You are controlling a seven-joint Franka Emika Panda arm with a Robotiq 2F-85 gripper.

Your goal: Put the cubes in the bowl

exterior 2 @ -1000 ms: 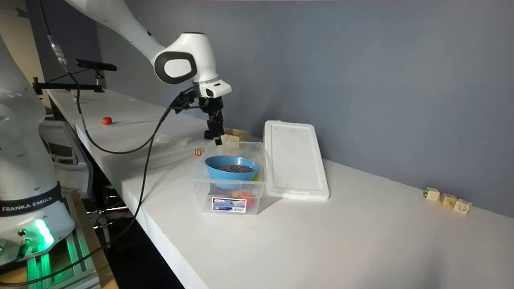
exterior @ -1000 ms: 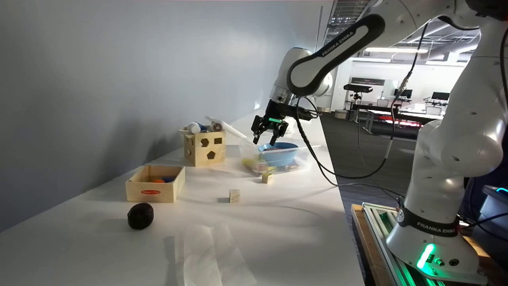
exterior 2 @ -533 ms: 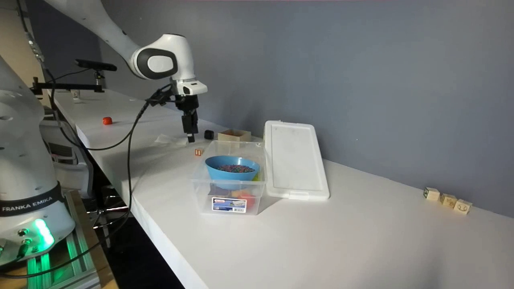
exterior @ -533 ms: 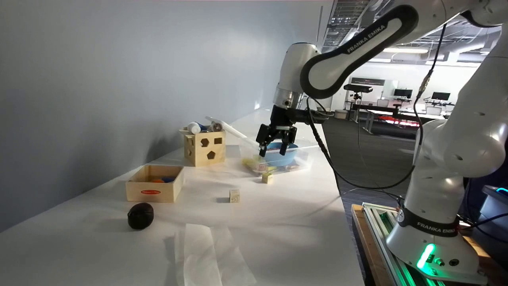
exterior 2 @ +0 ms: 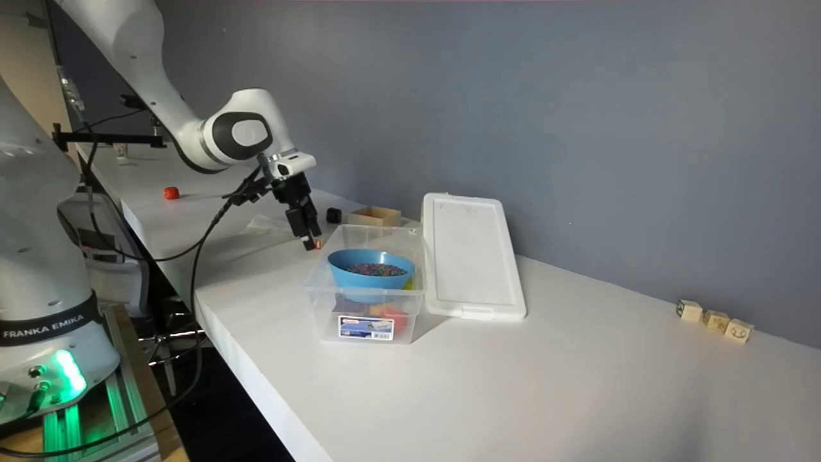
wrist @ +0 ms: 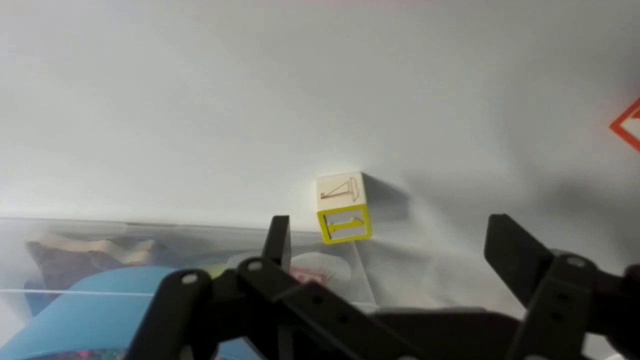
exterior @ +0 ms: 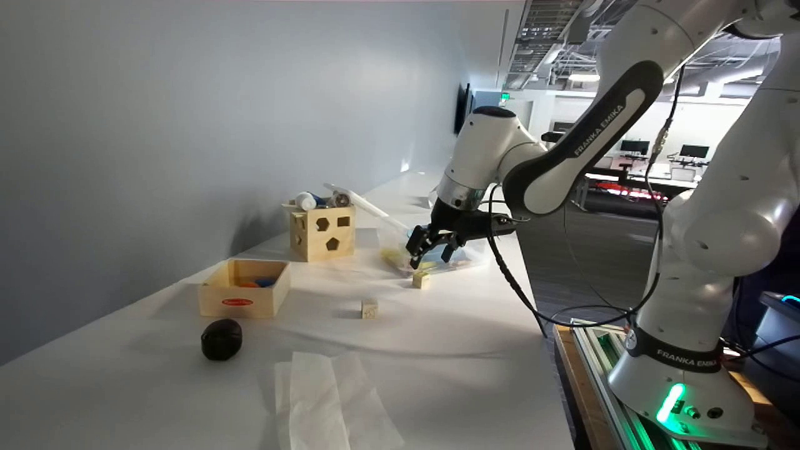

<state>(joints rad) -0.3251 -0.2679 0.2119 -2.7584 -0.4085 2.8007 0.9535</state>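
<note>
Fingers, spread wide and holding nothing, hang tilted near a yellow-edged cube that rests on the tabletop just beside the bin with the bowl inside. A second cube lies apart; three more cubes form a row near the wall.

Item Count by Kind

End effector: 1, with 2 fingers.
Cubes: 5. Two lie near the end effector; in an exterior view, a row of three cubes lies well apart from it.
Clear bin: 1, near the end effector.
Blue bowl: 1, inside the bin.
White lid: 1, farther from the end effector than the bin.
Holed wooden box: 1, apart from the end effector.
Wooden tray: 1, well apart from the end effector.
Black object: 1, likewise well apart.
Red object: 1, likewise well apart.
White sheets: quantity cannot be determined.
</note>
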